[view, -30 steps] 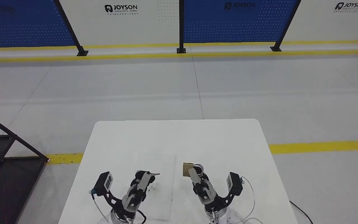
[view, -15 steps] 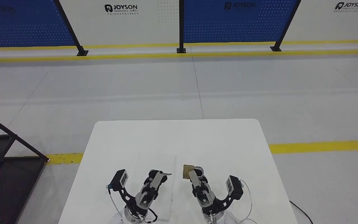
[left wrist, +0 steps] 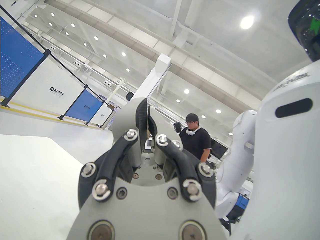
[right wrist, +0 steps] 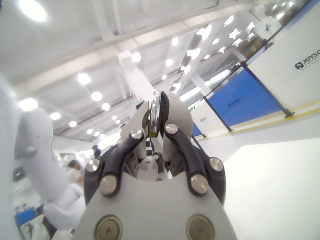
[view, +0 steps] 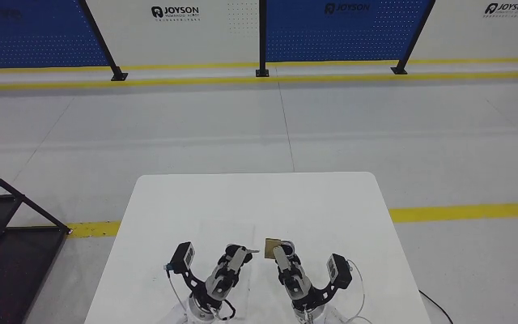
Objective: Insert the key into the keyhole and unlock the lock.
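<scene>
White table [view: 324, 202] under left fingers [view: 235, 260] and right fingers [view: 279, 256], stretching well ahead of fingertips. Grey floor [view: 243, 130] past table's far edge. Yellow floor stripe [view: 453, 213] beside table, off outer side of right fingers. Black frame [view: 24, 211] on floor, well off outer side of left fingers. Far ahead of fingertips: blue and white barrier panels [view: 340, 28], black posts [view: 261, 40] between them, double yellow line [view: 202, 74] at their feet. Round ceiling lights [left wrist: 247, 22] above fingers in left wrist view.
</scene>
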